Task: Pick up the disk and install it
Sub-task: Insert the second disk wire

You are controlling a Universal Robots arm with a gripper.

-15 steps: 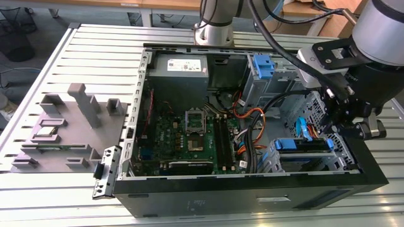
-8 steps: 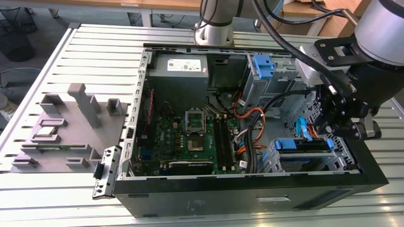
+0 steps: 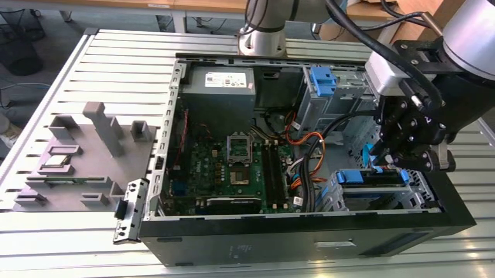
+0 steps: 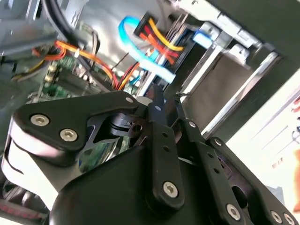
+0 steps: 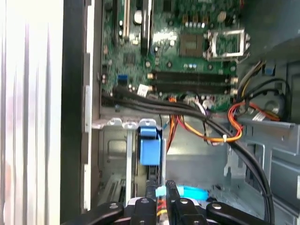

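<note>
The gripper [image 3: 393,164] is hanging over the drive cage [image 3: 421,185] at about four o'clock in the open computer case [image 3: 309,231], at the exterior view's right. In both wrist views its claw [image 5: 161,190] is showing its two black fingertips [image 4: 157,104] drawn nearly together, with only a slit between them. Nothing solid is showing in that slit. A pale blue cable [image 5: 190,192] is running just past the tips, and it cannot be told whether it is touching them.

The disk [image 3: 357,176] is sitting in the cage right under the claw. The blue ends of its carrier and the dark body between them are showing in the exterior view, and the gripper's body is covering only a little of it. In the first wrist view the blue carrier tab [image 5: 150,147] is standing in the bay just ahead of the fingertips, while the metal body behind it is lying hidden by the cage walls. How far the disk is seated cannot be made out.

Orange cables [image 3: 303,141] are looping between the cage and the motherboard [image 3: 232,168] at the centre. A grey power-supply box [image 3: 224,81] is sitting at twelve o'clock and a second blue caddy [image 3: 321,80] at one o'clock. A grey parts fixture [image 3: 85,156] is lying on the slatted table [image 3: 124,58] at nine o'clock. The arm's upper links are running out of the picture at the top.
</note>
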